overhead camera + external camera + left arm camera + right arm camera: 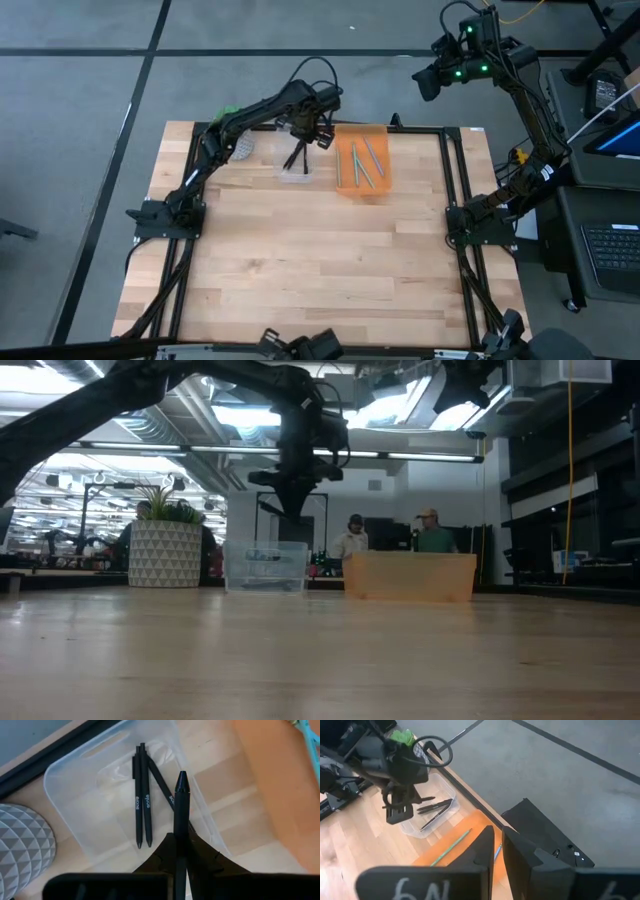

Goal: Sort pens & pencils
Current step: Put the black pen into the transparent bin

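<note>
My left gripper [180, 837] hangs over the clear plastic bin [65, 765], shut on a black pen [180, 800]. Three more black pens [141, 795] lie flat on that bin's floor. Beside it stands an orange bin [345, 190] with several pale teal pencils [362, 162] lying in it. In the low view the left gripper [295, 510] hangs above the clear bin [265, 565]. My right gripper [497, 847] is raised high beyond the table's far right corner. Its fingers are nearly together with nothing between them. My left gripper pinches the black pen's barrel [180, 831] between its two fingers, which come from above and point down. The pen's tapered end [181, 776] sticks out past the fingers over the clear bin. The gripper hides the rest of the pen. The pen hangs clear of the bin.
A grey faceted planter [20, 845] with a green plant stands just left of the clear bin near the far edge. A black frame [455, 180] runs round the wooden table top. People stand in the room behind the bins [435, 530].
</note>
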`<action>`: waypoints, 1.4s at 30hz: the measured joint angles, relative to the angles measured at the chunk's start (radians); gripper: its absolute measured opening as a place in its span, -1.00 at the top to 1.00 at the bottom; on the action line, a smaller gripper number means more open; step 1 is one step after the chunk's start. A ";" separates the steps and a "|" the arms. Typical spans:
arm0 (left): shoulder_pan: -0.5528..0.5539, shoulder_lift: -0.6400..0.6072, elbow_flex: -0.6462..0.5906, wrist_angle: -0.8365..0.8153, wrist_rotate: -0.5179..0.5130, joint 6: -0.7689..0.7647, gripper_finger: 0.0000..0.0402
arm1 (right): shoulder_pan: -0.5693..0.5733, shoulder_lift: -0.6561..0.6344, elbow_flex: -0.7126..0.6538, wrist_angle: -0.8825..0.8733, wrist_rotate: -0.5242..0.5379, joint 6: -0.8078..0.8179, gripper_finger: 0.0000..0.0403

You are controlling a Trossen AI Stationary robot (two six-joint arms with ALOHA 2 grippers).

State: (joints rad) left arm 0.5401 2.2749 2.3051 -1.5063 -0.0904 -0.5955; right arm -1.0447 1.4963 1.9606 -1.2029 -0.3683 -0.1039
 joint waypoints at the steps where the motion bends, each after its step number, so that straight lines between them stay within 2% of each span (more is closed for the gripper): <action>1: 0.003 0.000 0.000 0.000 0.000 0.000 0.93 | 0.000 0.000 0.000 -0.002 0.000 -0.006 0.80; 10: 0.049 0.000 -0.003 0.067 -0.003 0.000 0.93 | 0.000 0.000 0.000 -0.013 0.000 -0.014 0.80; 13: 0.060 0.002 -0.043 0.150 0.011 0.001 0.93 | 0.000 0.000 0.000 -0.019 0.000 -0.026 0.80; 18: 0.072 0.002 -0.111 0.162 0.045 0.003 0.93 | 0.000 0.000 0.000 -0.038 0.002 -0.037 0.80; 32: 0.090 0.002 -0.268 0.329 0.024 0.052 0.93 | 0.000 0.000 0.000 -0.065 0.002 -0.036 0.80; 42: 0.105 0.002 -0.282 0.358 0.003 0.084 0.93 | 0.000 0.000 0.000 -0.066 0.001 -0.030 0.80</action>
State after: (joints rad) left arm 0.6451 2.2768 2.0235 -1.1483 -0.0872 -0.5118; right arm -1.0447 1.4963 1.9606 -1.2694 -0.3671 -0.1341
